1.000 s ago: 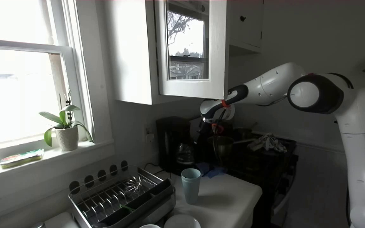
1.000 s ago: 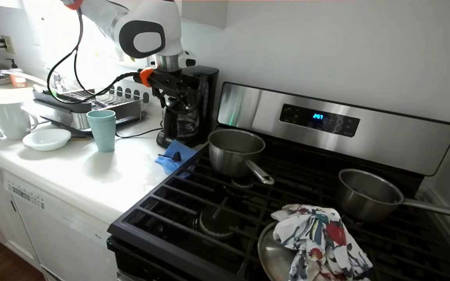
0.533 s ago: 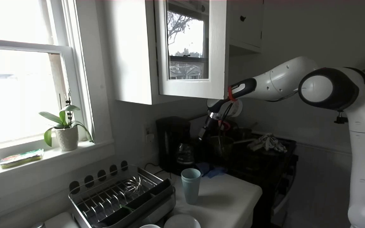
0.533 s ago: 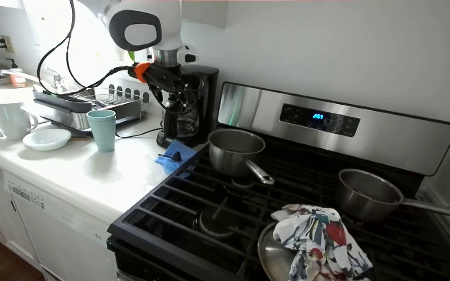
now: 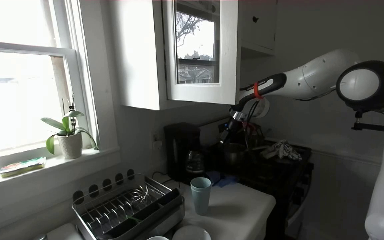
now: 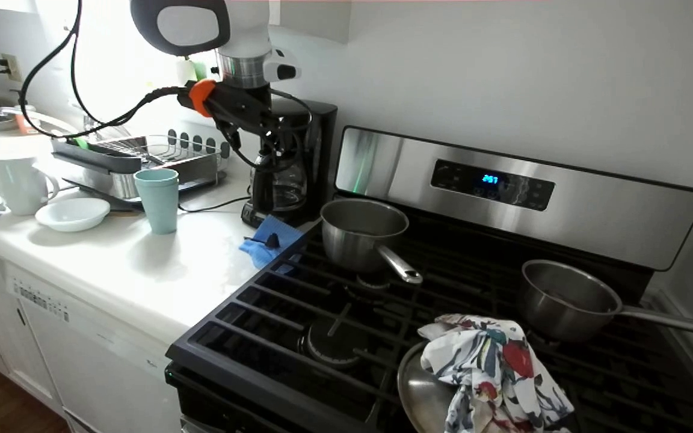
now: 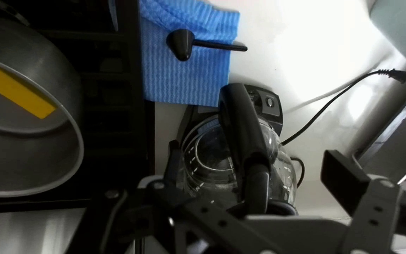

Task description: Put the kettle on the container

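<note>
The kettle is a clear pot with a black handle and dark top. It shows in both exterior views [image 5: 195, 161] [image 6: 289, 187] and in the wrist view [image 7: 210, 173]. It sits in the black coffee maker [image 5: 178, 150], also seen in an exterior view [image 6: 322, 135]. My gripper [image 7: 259, 167] is open and empty, with the kettle's handle showing between its fingers, touching neither. In both exterior views the gripper [image 5: 225, 136] [image 6: 268, 147] hangs near the front of the coffee maker, above the counter. I cannot tell which thing is the container.
A pale blue-green cup [image 6: 157, 201], a white bowl [image 6: 73, 214] and a white mug [image 6: 18, 183] stand on the counter by the dish rack [image 6: 100, 168]. A blue cloth [image 6: 262, 255] lies beside the stove. A pot [image 6: 355, 240] is close to the gripper's side. An open cabinet door [image 5: 205, 93] hangs above.
My arm and gripper have drawn back and up a little, away from the coffee maker. The gripper has turned slightly. The kettle and the other things have not moved.
</note>
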Available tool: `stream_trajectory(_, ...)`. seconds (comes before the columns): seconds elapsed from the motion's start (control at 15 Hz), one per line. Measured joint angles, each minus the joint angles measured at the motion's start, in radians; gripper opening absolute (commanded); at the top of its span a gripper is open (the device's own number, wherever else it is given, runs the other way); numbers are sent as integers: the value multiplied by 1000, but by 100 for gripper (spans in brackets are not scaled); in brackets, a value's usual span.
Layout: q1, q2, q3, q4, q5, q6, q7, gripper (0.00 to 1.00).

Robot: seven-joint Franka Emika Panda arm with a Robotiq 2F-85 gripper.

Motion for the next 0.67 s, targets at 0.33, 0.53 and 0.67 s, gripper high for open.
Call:
stream_trajectory(0.33, 13, -99, -37, -84, 1, 0, -20, 100)
stream_trajectory(0.53, 19, -134, -48, -113, 1, 0, -22, 100)
stream_trajectory(0.67, 20, -137, -48, -115, 1, 0, -22, 100)
